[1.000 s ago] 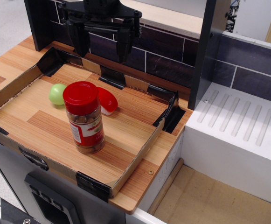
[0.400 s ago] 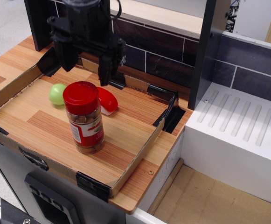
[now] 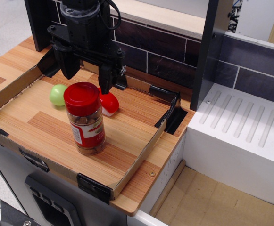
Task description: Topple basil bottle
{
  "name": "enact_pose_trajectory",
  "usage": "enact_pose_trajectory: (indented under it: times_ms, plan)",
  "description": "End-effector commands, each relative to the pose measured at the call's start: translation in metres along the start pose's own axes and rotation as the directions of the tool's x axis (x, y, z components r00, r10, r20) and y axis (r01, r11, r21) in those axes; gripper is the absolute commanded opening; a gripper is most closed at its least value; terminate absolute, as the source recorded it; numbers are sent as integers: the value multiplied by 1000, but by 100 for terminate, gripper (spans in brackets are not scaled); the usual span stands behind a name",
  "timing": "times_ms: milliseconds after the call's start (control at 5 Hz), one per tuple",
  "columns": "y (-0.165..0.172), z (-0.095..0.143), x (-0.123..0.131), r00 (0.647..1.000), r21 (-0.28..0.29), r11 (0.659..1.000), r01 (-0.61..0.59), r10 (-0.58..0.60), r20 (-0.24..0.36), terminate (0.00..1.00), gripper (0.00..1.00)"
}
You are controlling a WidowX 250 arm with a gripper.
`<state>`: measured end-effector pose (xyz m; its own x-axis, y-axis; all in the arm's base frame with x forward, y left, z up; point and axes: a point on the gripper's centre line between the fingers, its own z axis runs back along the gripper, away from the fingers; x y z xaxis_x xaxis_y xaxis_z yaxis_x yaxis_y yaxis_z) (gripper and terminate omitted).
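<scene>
**Basil bottle upright below a spread gripper**

One basil bottle (image 3: 86, 119), standing upright left of centre on the wooden tray (image 3: 127, 123), red lid on top, label facing lower right. One black gripper (image 3: 86, 75) in the upper left of the frame, just above and behind the lid, jaws spread apart and grasping nothing. Two black fingers (image 3: 69, 65), one on each side. One green pear-shaped toy (image 3: 57, 94) left of the bottle. One red-and-white piece (image 3: 109, 103) directly behind the bottle, partly under the right-hand finger. One white ribbed drainboard (image 3: 243, 127) at the right.
</scene>
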<state>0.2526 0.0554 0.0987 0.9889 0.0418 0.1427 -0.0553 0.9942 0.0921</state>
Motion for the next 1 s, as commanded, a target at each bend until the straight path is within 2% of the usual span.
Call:
enact_pose_trajectory:
  times_ms: [0, 400, 800]
  plan:
    - [7, 8, -4, 1000, -16, 1000, 20, -20, 12, 0, 100]
    - [10, 5, -6, 999, -18, 1000, 23, -23, -28, 0, 100]
    - [11, 2, -8, 999, -38, 999, 14, -15, -30, 0, 100]
